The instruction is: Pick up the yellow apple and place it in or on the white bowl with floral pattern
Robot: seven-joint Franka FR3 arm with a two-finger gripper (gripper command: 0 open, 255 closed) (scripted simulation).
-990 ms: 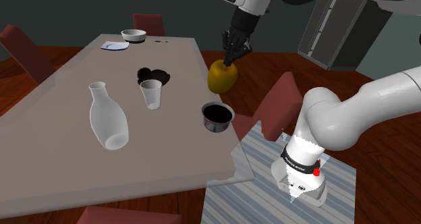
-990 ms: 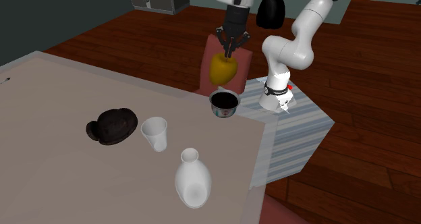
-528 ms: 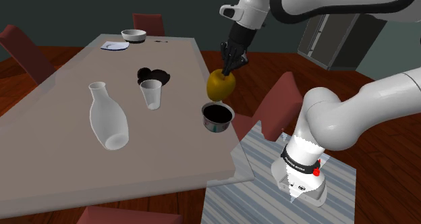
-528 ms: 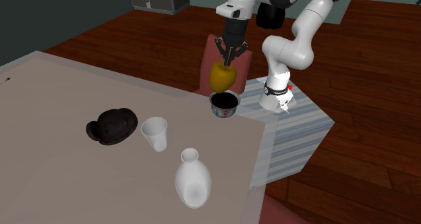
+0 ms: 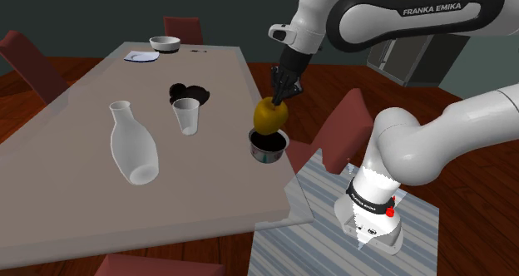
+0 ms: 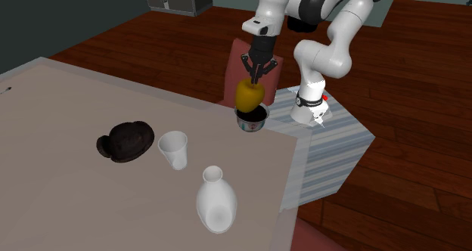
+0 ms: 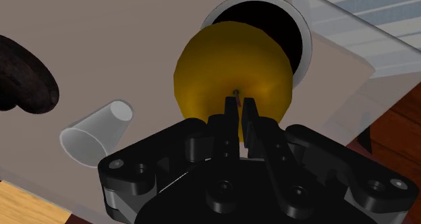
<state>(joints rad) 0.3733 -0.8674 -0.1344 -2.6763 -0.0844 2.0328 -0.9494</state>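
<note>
A yellow apple [image 5: 269, 115] [image 6: 249, 95] [image 7: 233, 71] hangs from my gripper [image 5: 280, 97] [image 6: 256, 78] [image 7: 239, 113], which is shut on its stem. The apple is just above a small grey bowl [image 5: 259, 153] [image 6: 252, 127] with a pale rim [image 7: 305, 44] and a black inside, near the table's edge by the stand. The apple hides most of the bowl's opening in the wrist view. I cannot tell whether the apple touches the rim.
On the grey table [image 5: 83, 183] stand a white cup [image 5: 186, 115] [image 6: 173, 149], a white bottle [image 5: 133, 141] [image 6: 216, 200] and a dark lump [image 5: 190, 92] [image 6: 126, 140]. A white bowl [image 5: 165, 42] and a plate [image 5: 141, 56] sit at the far end. A red chair [image 5: 345, 129] stands beside the table.
The gripper has come down with the apple to just over the grey bowl.
</note>
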